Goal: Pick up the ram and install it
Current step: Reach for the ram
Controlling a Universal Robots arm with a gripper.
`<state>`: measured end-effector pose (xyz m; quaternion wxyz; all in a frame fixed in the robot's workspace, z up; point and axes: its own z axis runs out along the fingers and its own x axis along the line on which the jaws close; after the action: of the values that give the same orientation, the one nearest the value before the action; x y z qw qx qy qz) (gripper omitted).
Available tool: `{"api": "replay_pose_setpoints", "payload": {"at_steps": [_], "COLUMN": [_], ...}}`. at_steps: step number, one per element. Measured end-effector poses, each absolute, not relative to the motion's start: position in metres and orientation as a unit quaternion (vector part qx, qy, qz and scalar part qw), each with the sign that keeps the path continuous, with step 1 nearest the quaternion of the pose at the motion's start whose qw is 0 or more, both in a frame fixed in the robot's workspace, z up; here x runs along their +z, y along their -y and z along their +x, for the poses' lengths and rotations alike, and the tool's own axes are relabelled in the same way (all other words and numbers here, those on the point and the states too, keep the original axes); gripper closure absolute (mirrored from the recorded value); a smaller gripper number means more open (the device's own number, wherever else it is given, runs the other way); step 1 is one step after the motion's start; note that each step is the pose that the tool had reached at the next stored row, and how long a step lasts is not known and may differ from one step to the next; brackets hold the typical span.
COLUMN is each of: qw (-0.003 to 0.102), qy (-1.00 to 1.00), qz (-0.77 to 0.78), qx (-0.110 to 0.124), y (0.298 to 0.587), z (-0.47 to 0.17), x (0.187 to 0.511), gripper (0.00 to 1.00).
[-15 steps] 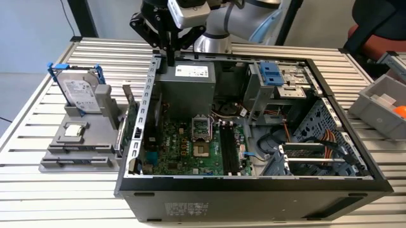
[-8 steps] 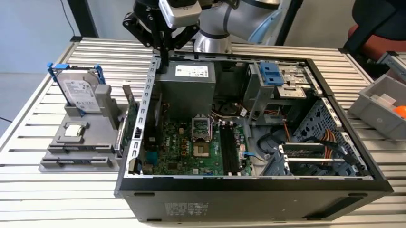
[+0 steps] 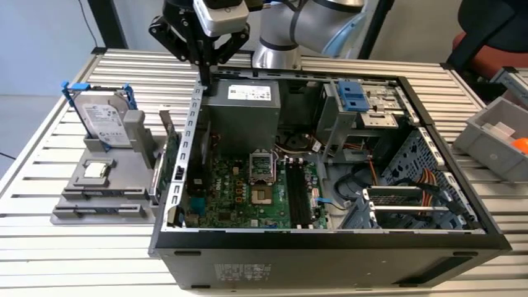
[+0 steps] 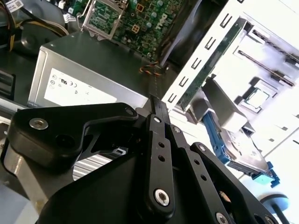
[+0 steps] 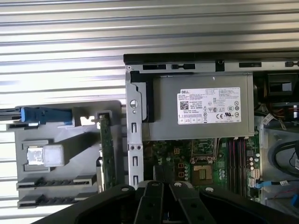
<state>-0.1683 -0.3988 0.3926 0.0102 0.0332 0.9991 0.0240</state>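
Note:
My gripper point(image 3: 206, 67) hangs above the open computer case point(image 3: 330, 234), over its back corner on the exterior view's left, near the power supply point(image 3: 243, 105). Its black fingers are shut on nothing, their tips seen edge-on as a thin dark stick pointing down. In both wrist views nothing pokes out past the closed fingertips of the gripper point(image 4: 161, 122) point(image 5: 162, 184). The black memory slots point(image 3: 298, 192) point(image 5: 237, 154) lie on the green motherboard point(image 3: 239, 198), further into the case than the gripper.
A grey fixture point(image 3: 99, 204) on the exterior view's left carries a hard drive point(image 3: 106, 120), a silver processor chip point(image 3: 97, 170) and a green card point(image 3: 172, 167) on edge beside the case wall. A grey bin point(image 3: 495, 139) sits on the right. Cables and drive cages crowd the case's right half.

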Motion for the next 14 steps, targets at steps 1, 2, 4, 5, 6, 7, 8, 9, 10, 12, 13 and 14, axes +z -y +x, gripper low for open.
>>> {"api": "replay_pose_setpoints", "payload": {"at_steps": [1,2,4,5,6,7,8,9,10,12,13,14], "qw": [0.01,0.01,0.01,0.01,0.01,0.01,0.01,0.01,0.01,0.01,0.01,0.01], "qy": [-0.999,-0.999,-0.999,-0.999,-0.999,-0.999,-0.999,-0.999,-0.999,-0.999,-0.999,-0.999], "qz": [0.033,0.033,0.033,0.033,0.032,0.032,0.032,0.032,0.032,0.032,0.032,0.032], "qx": [0.024,0.024,0.024,0.024,0.024,0.024,0.024,0.024,0.024,0.024,0.024,0.024], "y": [0.399,0.399,0.399,0.399,0.399,0.399,0.399,0.399,0.399,0.399,0.399,0.399], "z": [-0.17,-0.171,-0.174,-0.175,-0.176,-0.178,-0.179,-0.18,-0.181,-0.184,-0.185,-0.186], "x": [0.393,0.393,0.393,0.393,0.393,0.393,0.393,0.393,0.393,0.393,0.393,0.393], "gripper": [1.0,1.0,1.0,1.0,1.0,1.0,1.0,1.0,1.0,1.0,1.0,1.0]}}
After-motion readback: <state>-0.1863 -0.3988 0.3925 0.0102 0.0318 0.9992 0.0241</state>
